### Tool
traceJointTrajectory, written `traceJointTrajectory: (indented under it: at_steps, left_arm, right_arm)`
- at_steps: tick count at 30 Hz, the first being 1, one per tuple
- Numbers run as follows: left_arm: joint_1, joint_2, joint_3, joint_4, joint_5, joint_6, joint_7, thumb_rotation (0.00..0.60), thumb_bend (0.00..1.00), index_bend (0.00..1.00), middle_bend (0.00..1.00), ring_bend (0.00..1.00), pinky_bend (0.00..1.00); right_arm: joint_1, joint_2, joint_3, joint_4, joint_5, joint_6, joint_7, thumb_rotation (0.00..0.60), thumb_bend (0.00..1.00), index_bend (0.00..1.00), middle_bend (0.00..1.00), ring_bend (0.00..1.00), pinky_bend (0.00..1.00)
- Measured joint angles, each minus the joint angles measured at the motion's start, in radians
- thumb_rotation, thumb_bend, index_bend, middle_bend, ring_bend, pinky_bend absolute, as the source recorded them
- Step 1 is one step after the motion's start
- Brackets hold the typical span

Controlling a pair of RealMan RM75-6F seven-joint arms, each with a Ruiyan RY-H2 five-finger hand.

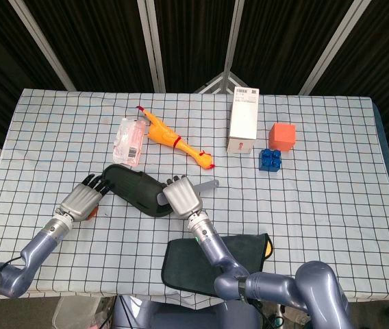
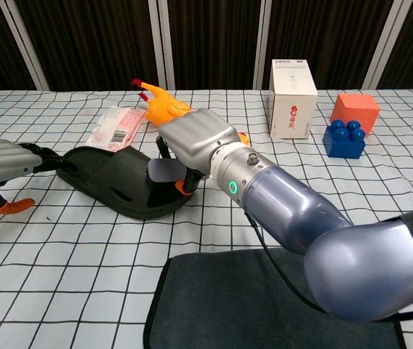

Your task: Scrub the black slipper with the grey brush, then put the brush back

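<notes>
Right robot hand (image 2: 195,139) holds grey brush (image 2: 164,170) on black slipper (image 2: 112,179)

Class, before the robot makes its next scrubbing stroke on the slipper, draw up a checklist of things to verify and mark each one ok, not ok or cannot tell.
1. Right hand holds the grey brush: ok.
2. Left hand steadies the black slipper at its end: ok.
3. Brush over the slipper: ok.
4. Bristles touching the slipper: cannot tell, hidden by the hand.
5. Rubber chicken and pink packet apart from the slipper: ok.
</notes>
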Motion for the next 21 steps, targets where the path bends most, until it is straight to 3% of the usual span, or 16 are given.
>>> traceJointTrajectory:
  at_steps: [11,21]
  left_arm:
    - [-0.012,-0.008,0.0,-0.011,-0.011,-0.007,0.012,0.6,0.66,0.07,0.06,0.0,0.0]
    - [-0.011,0.0,0.005,-0.031,-0.013,0.007,0.016,0.6,0.66,0.07,0.06,0.0,0.0]
  right_arm:
    - [0.014,-0.024,-0.009,-0.083,-0.039,0.021,-0.024,0.6,0.75,0.71,0.69,0.5,0.58]
    - [0.017,-0.046,-0.002,-0.06,-0.029,0.019,-0.036,0.6,0.75,0.71,0.69,0.5,0.58]
